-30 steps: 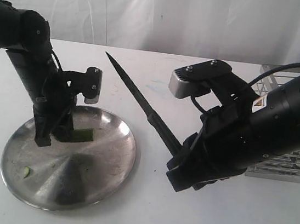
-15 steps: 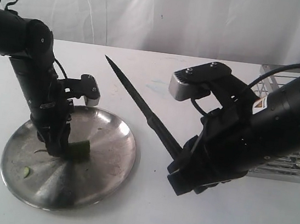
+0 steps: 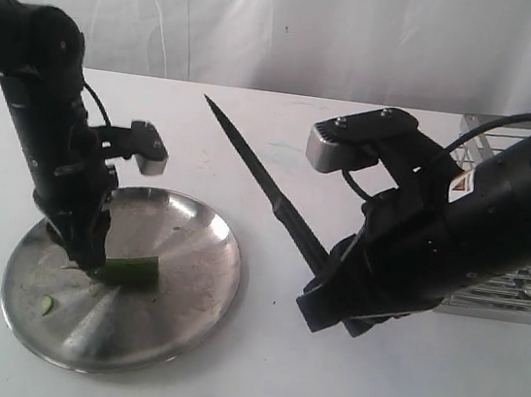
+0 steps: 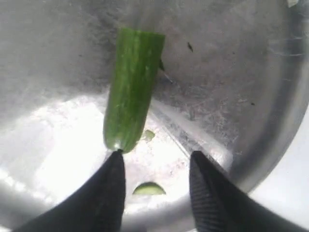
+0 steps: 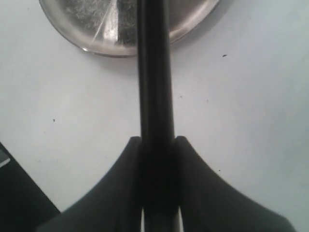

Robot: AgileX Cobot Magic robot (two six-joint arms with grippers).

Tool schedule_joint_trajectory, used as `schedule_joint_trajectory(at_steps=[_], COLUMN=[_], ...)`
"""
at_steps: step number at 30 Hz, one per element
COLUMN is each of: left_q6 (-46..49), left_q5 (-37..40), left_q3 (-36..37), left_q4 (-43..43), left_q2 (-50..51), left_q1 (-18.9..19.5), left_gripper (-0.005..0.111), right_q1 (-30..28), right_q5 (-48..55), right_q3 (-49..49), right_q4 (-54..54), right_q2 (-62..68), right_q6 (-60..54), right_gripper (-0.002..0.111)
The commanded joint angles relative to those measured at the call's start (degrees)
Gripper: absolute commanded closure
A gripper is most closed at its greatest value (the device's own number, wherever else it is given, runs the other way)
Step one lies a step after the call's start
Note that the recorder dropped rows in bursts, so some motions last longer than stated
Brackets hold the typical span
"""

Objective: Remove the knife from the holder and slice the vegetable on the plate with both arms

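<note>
Nearest, lower left of the exterior view: plate [image 3: 185, 291] on the white table [image 3: 251, 383]. A small cut slice [image 3: 46, 304] lies near its front-left rim.

Vegetable [image 3: 129, 272] lies flat across the plate's middle, with its cut end toward the right rim. The left wrist view shows one more small green bit on the plate near the fingertips.

Left gripper [image 3: 89, 256] is just above the plate at the vegetable's left end. In the wrist view its fingers [image 4: 108, 193] are spread and nothing is between them. One fingertip just touches the vegetable's rounded end, the other is well clear of it. So it is released, not pinning the piece.

Right of centre, right gripper [image 3: 323, 270] is clenched on the knife [image 3: 259, 173]. The wrist view shows both fingers pressed against the dark shaft. The knife slants up toward upper centre with its tip in the air. It is beside the plate's right rim, not over the vegetable.

Far right edge: holder [image 3: 527, 292], mostly hidden behind the right arm. I can't tell what else is in it. White curtain [image 3: 298, 27] is at the back.

Progress, judged from the layout: the knife is out of the holder, so step one is done. The cut end and loose bits suggest some slicing has been done. What looks left is for the left side to steady the vegetable and the right to bring the blade across over the plate and cut more. Roughly mid-task.
</note>
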Motion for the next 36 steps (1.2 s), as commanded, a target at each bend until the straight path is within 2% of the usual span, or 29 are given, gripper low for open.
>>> schedule_joint_trajectory(at_steps=[1,2,5,6,8,9,10,11,13,15,19,26,28,31,36], left_q6=[-6.0,-7.4,-10.2,-11.6,-12.9,-12.8,-8.5,1.2,14.5,15.8,16.6,17.4,16.5,16.5,15.0], left_q5=[1.3,1.3,0.2,-0.7,-2.6,-3.0,-4.5,-5.7,-8.1,-14.1,-23.0,-25.4,-27.2,-27.9,-24.6], left_q3=[-3.0,-3.9,-4.1,-4.1,-4.1,-4.1,-3.1,-1.1,2.3,5.0,8.6,9.5,10.5,10.8,11.1], left_q4=[1.2,1.8,1.8,1.8,-0.5,-2.8,-9.9,-15.9,-23.8,-26.3,-31.1,-36.4,-38.2,-38.9,-38.4], left_q2=[-6.9,-10.1,-15.7,-17.6,-19.0,-19.1,-19.1,-19.1,-18.9,-17.9,-13.1,-7.0,-6.7,-10.4,-17.2], left_q1=[0.0,0.0,0.0,0.0,0.0,0.0,0.0,0.0,0.0,0.0,0.0,0.0,0.0,0.7,4.8], left_gripper=[0.1,0.106,0.107,0.107,0.107,0.107,0.107,0.107,0.107,0.107,0.107,0.107,0.107,0.107,0.107], right_q1=[2.6,5.6,12.6,15.2,17.6,18.0,19.0,19.9,20.2,20.2,20.2,20.2,20.2,19.6,14.8], right_q5=[-0.9,-1.5,-4.5,-5.3,-4.7,-4.7,-4.9,-5.5,-6.5,-6.9,-6.6,-6.2,-5.0,-3.9,-3.6], right_q3=[0.3,0.3,0.0,-0.4,-1.5,-1.9,-3.1,-3.9,-5.9,-8.2,-12.0,-13.7,-13.7,-13.7,-13.7], right_q4=[-0.4,-0.6,-6.0,-12.9,-20.7,-21.0,-21.1,-20.5,-16.7,-10.1,-7.2,-8.3,-12.1,-19.8,-20.8], right_q2=[-0.4,-0.1,1.7,3.7,8.1,9.3,11.8,13.8,16.8,20.4,25.9,28.1,28.7,28.8,28.5], right_q6=[7.4,10.5,20.5,28.9,39.3,41.3,42.3,42.4,42.4,42.2,42.0,42.7,42.7,45.1,42.3], right_gripper=[0.108,0.108,0.108,0.108,0.108,0.108,0.108,0.108,0.108,0.108,0.108,0.108,0.108,0.108,0.108])
